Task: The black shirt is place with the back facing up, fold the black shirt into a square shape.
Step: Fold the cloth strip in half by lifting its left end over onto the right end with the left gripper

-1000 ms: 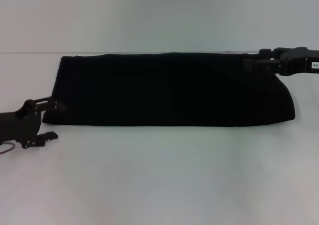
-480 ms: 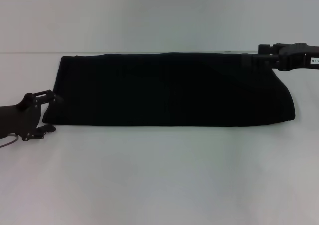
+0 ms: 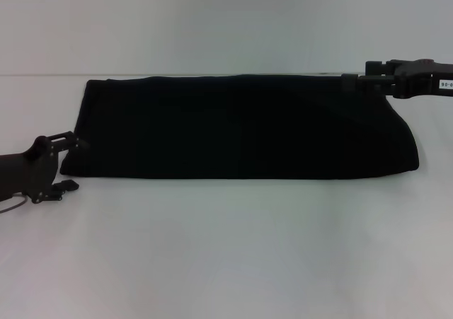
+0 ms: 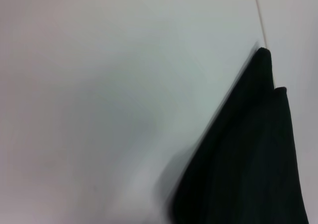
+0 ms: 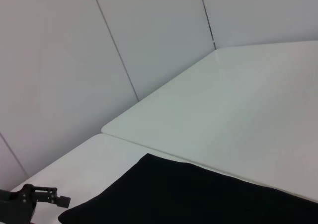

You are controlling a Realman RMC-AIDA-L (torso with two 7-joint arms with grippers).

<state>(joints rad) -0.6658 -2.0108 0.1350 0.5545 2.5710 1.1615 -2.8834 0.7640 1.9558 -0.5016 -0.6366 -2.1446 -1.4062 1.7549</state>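
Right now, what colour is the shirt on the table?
The shirt is plain black, with no print showing. The head view shows it best.

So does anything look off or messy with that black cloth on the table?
Nothing stands out. The black shirt lies flat on the white table as a long folded band with no loose sleeves showing. Its right end is rounded rather than square. The left gripper sits by its near-left corner, the right gripper at its far-right corner.
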